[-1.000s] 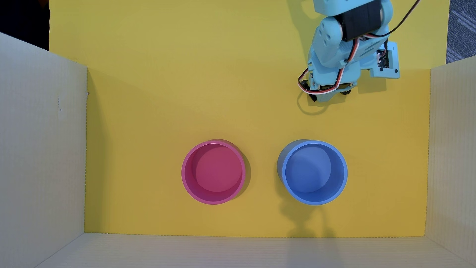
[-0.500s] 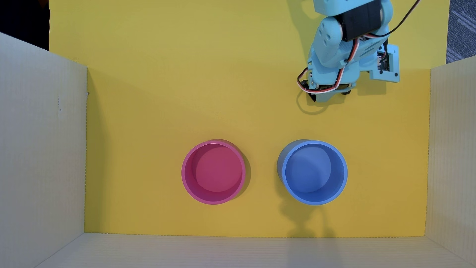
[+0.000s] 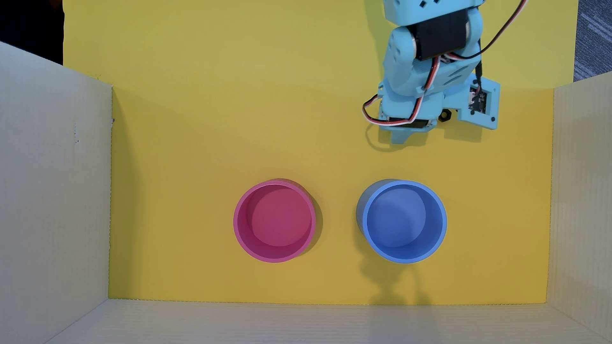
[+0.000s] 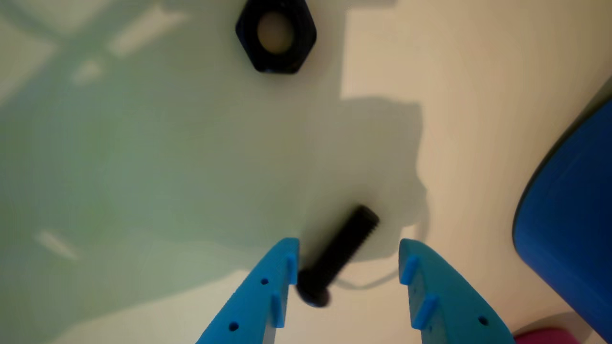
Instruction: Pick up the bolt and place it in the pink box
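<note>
In the wrist view the hand [image 4: 348, 248] points toward twelve o'clock with its two light-blue fingers [image 4: 267, 291] spread apart, and the black bolt [image 4: 337, 255] lies flat on the bench [image 4: 143, 157] in the gap between them. The bolt slants, its threaded end toward one o'clock just past the fingertips and its rounded head toward seven o'clock, right beside the inner face of the finger on the left of that view (whether head and finger touch cannot be told through the blur). The other finger stands clear of the shank. A black hexagonal nut [image 4: 276, 36] rests flat on the bench at about eleven o'clock from the bolt, well apart from it, near the top edge. The blue round container [image 4: 569, 229] fills the right edge at three o'clock, and a sliver of the pink box [image 4: 547, 336] shows at the lower right corner.

In the overhead view the light-blue arm [image 3: 430, 76] reaches down from the top right over the yellow bench [image 3: 231, 115]; the bolt is hidden under it, and only the nut [image 3: 444, 115] peeks out beside the wrist. The pink box [image 3: 239, 228] stands upright and empty at about seven o'clock from the arm, with the blue container [image 3: 442, 228] beside it, apart. Pale corrugated walls [image 3: 53, 198] enclose the bench.
</note>
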You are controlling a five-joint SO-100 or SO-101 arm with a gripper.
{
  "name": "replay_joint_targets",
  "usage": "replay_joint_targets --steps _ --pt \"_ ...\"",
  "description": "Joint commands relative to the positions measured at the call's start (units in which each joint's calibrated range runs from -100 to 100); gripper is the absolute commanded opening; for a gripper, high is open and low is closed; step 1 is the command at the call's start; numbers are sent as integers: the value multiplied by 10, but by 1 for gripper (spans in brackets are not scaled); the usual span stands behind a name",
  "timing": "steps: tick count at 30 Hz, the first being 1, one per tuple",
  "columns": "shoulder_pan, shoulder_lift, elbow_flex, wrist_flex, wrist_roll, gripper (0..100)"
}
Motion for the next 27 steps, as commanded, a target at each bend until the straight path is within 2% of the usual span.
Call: replay_joint_targets --steps 1,27 --pt "7 -3 -8 -2 -3 15" --pt "33 6 -25 0 1 15"
